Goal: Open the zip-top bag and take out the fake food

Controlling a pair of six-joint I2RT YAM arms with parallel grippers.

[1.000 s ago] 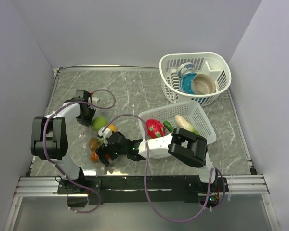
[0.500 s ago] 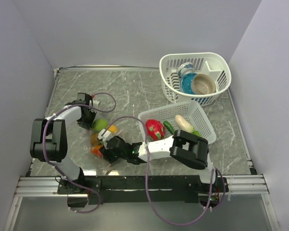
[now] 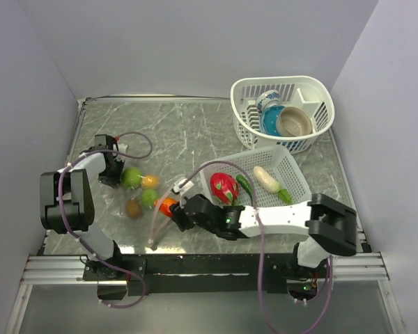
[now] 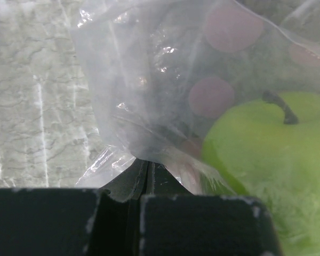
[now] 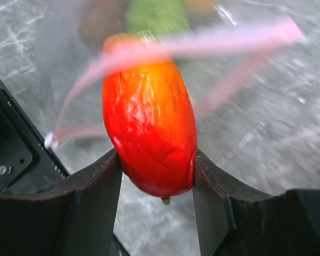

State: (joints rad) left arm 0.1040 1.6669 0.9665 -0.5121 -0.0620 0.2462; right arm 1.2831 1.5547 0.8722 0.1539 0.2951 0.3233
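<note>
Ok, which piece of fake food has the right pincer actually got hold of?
The red-orange oblong piece: it alone sits clamped in the right pincer. The green apple, green ball, orange and brown piece lie in the zip-top bag.

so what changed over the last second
The right jaws closed on the red-orange piece and drew it rightward to the mouth of the zip-top bag; that arm's elbow swung right. The left jaws, shut on the bag's corner, pulled it left. The round basket and rectangular basket, with their contents, stayed put.
</note>
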